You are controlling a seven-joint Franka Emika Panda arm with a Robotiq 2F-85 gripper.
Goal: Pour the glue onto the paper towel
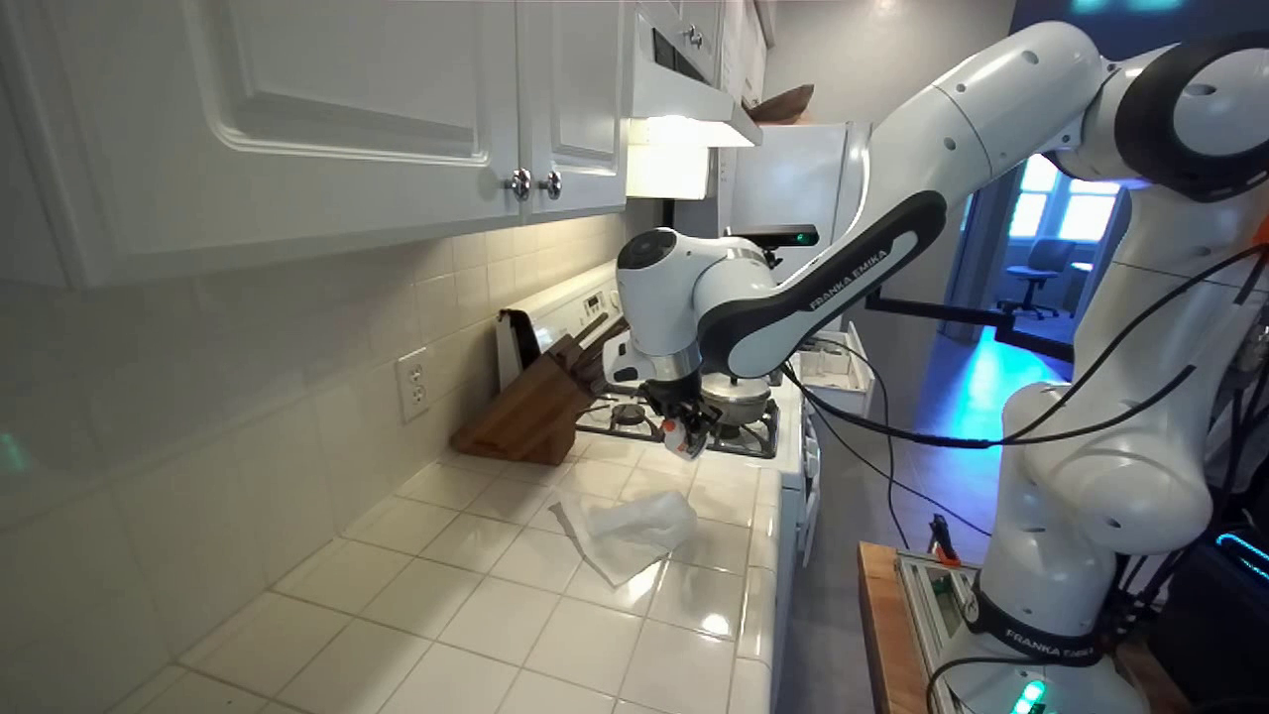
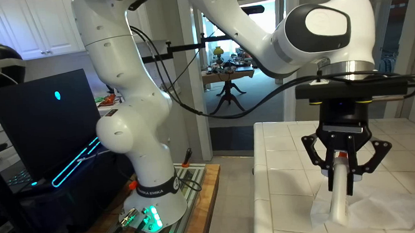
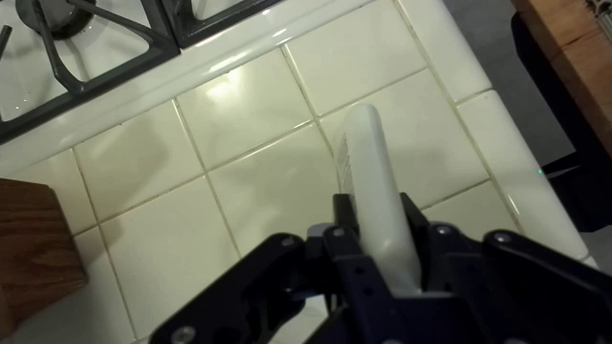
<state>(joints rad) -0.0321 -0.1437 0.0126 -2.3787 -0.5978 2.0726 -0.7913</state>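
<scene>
White and rumpled, your paper towel [image 2: 389, 209] is partly hidden in an exterior view by the glue bottle [image 2: 339, 206], whose orange top [image 2: 342, 154] barely shows between the fingers [image 2: 352, 162]. Your gripper [image 2: 340, 191] is closed to that bottle's width, holding it tilted above the tiled counter [image 1: 496, 615]. In an exterior view the towel lies on the near side, the wooden knife block [image 1: 520, 421] stands left and the gas stove [image 1: 622, 416] is beyond.

i saw glare on the counter tiles [image 1: 516, 615]; window [image 1: 1091, 213] was blown out, wrist view dimmer with soft shadows.
</scene>
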